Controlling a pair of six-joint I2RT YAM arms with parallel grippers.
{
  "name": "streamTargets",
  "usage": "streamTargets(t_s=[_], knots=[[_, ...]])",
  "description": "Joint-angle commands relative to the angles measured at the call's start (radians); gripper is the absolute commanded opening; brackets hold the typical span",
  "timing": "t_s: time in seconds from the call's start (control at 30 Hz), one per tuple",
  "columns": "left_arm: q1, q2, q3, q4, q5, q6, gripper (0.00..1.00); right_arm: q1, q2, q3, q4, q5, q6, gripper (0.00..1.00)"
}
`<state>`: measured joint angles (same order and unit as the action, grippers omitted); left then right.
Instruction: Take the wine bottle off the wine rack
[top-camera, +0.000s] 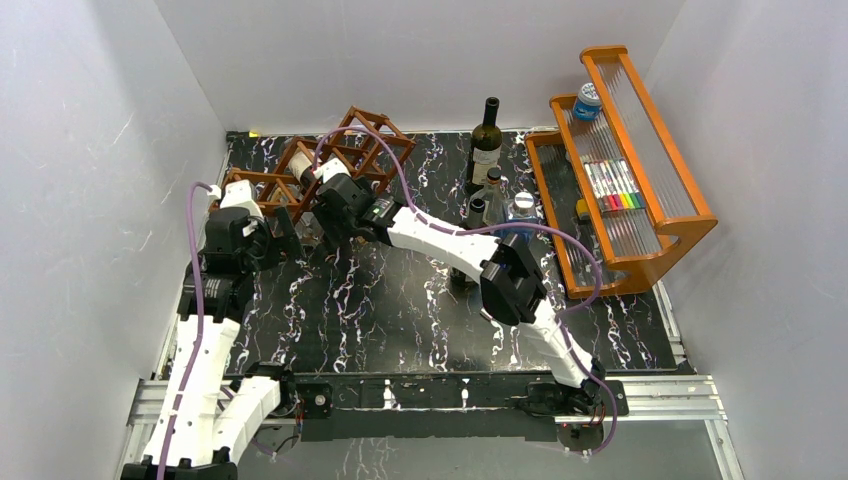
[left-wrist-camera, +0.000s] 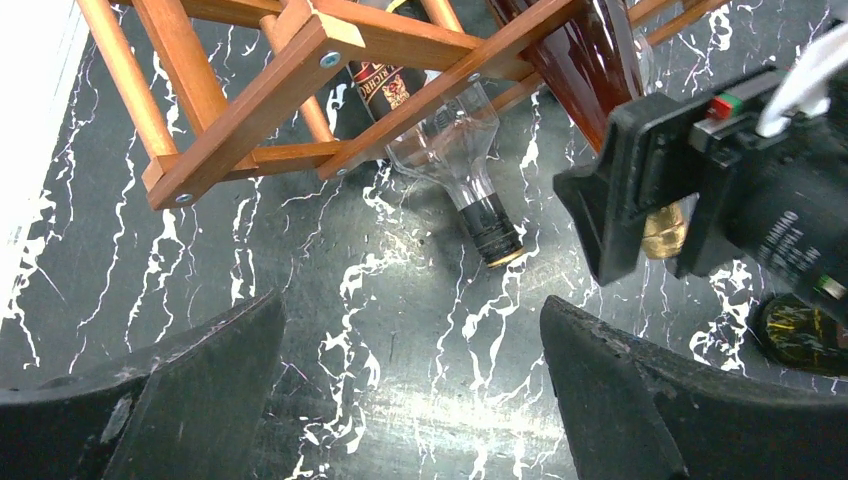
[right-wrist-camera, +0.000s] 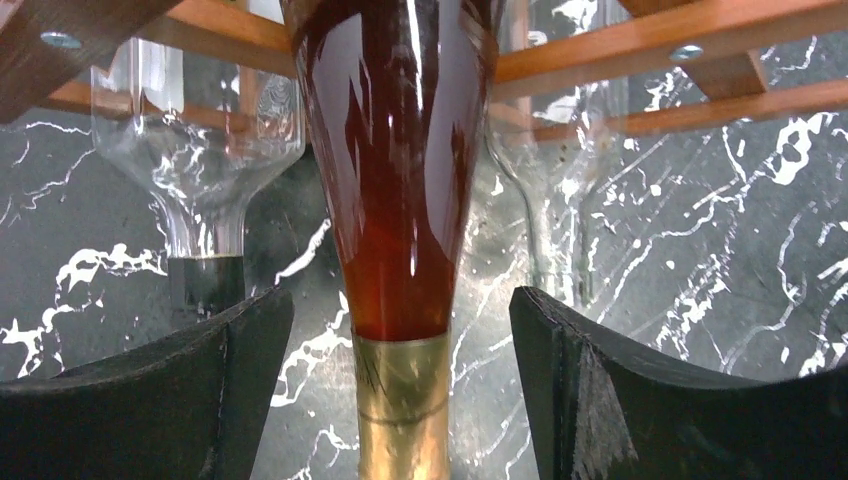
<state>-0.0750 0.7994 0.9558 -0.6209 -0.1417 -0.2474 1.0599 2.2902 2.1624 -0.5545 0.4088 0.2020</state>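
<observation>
The dark reddish-brown wine rack (top-camera: 372, 135) stands at the back left; its bars also show in the left wrist view (left-wrist-camera: 250, 110) and the right wrist view (right-wrist-camera: 600, 50). A red-brown wine bottle (right-wrist-camera: 400, 180) with a gold foil neck sticks out of a cell, neck toward me. My right gripper (right-wrist-camera: 400, 300) is open, one finger on each side of the gold neck, not touching it. It also shows in the left wrist view (left-wrist-camera: 640, 200). A clear bottle (left-wrist-camera: 450, 150) with a black cap lies in the neighbouring cell. My left gripper (left-wrist-camera: 410, 300) is open and empty over the table, in front of the rack.
An upright dark bottle (top-camera: 487, 140) and several smaller bottles (top-camera: 495, 205) stand at centre back. An orange wooden shelf (top-camera: 690, 215) with ribbed clear panels, markers and a white-lidded blue jar (top-camera: 588, 100) fills the right side. White walls close in the table.
</observation>
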Motion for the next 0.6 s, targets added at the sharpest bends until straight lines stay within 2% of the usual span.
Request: streamTargets(t_s=[0.0,0.13,0.4,0.57], knots=[[0.001,-0.038,0.008,-0.036,0.021,-0.018,0.98,-0.009,0.037,0.020,0.132,-0.033,0.002,0.86],[0.001,-0.035,0.018,-0.053,0.023,-0.014,0.98,-0.023,0.057,0.036,0.159,-0.086,0.028,0.72],[0.000,-0.029,0.026,-0.043,0.029,-0.009,0.98,-0.036,0.062,0.024,0.207,-0.164,0.054,0.69],[0.001,-0.025,0.031,-0.041,0.035,-0.011,0.98,-0.046,0.074,0.035,0.214,-0.183,0.068,0.56]])
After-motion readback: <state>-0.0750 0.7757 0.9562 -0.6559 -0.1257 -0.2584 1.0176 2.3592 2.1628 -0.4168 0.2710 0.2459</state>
